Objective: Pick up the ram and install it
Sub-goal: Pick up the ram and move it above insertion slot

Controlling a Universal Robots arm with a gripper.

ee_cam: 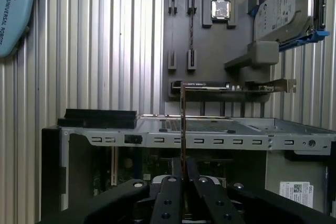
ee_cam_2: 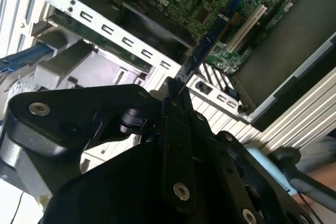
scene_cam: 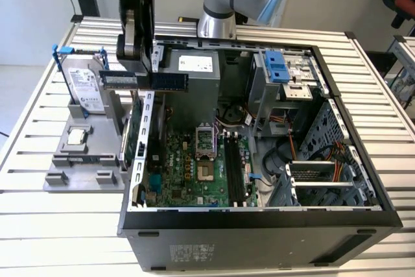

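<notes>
Currently an open computer case [scene_cam: 259, 225] lies on a slatted table [scene_cam: 26, 212], motherboard [scene_cam: 188, 160] exposed. A grey parts holder [scene_cam: 65, 160] sits just beside the case on the exterior view's left, carrying a hard drive [scene_cam: 84, 89] and a CPU [scene_cam: 78, 137]. The gripper [scene_cam: 144, 69] hangs above the case wall nearest the holder. Its jaws pinch the ram [scene_cam: 170, 82], held level in the air, clear of the motherboard.

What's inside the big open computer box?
A green motherboard with long black slots, cables and metal drive cages. The cages hide whatever lies beneath them. The ram is not inside yet: the gripper holds it above the case.
</notes>
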